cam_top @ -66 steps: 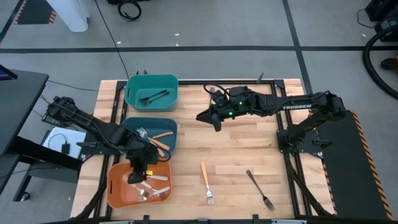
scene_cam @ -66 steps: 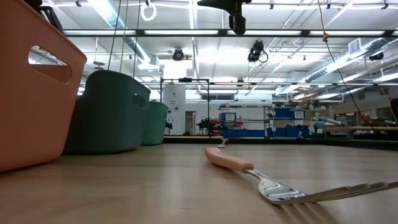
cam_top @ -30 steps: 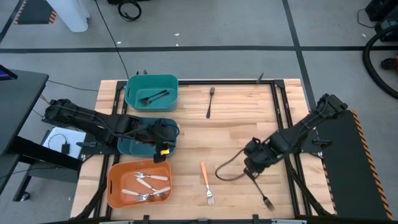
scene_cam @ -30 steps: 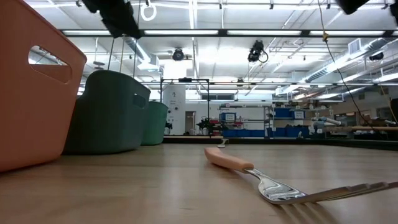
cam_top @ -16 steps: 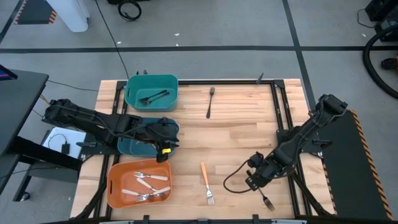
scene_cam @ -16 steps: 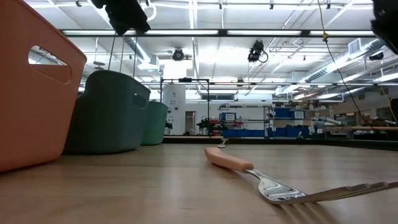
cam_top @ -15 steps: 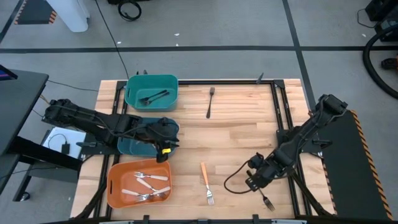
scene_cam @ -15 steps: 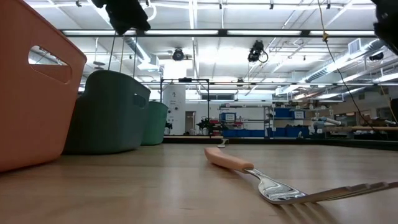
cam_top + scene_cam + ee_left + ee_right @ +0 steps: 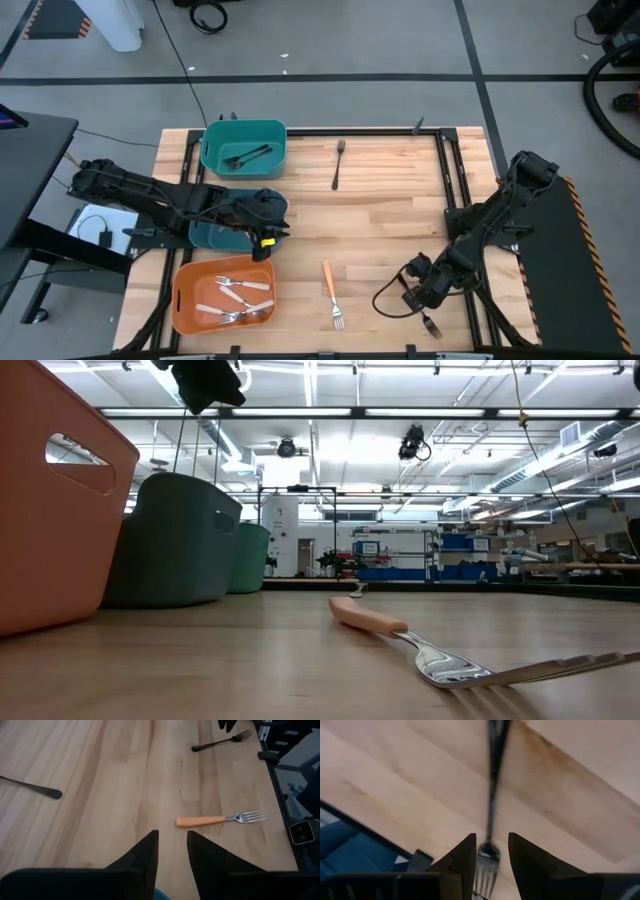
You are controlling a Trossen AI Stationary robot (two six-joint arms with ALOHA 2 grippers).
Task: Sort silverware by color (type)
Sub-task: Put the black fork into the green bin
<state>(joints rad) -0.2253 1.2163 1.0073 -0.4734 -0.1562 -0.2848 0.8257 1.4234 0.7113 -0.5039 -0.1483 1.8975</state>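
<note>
A black fork [image 9: 431, 325] lies flat on the table near the front right. My right gripper [image 9: 491, 857] is open just above it, one finger on each side of the neck by the tines [image 9: 487, 854]; I cannot tell whether they touch it. It shows in the high view [image 9: 418, 293] too. My left gripper [image 9: 172, 851] is open and empty over the dark teal bin's [image 9: 212, 232] right rim. An orange-handled fork [image 9: 332, 291] lies near the front middle. Another black fork [image 9: 338, 164] lies at the far middle.
A light teal bin [image 9: 214, 150] at the far left holds black utensils. An orange bin [image 9: 182, 298] at the front left holds several cream-handled silver utensils. The orange-handled fork also shows in the low view [image 9: 372, 620]. Bare wood lies between the forks.
My right gripper has gone toward the table's near edge and a little to the right, coming down over the black fork at the front right. The fork has stayed where it was.
</note>
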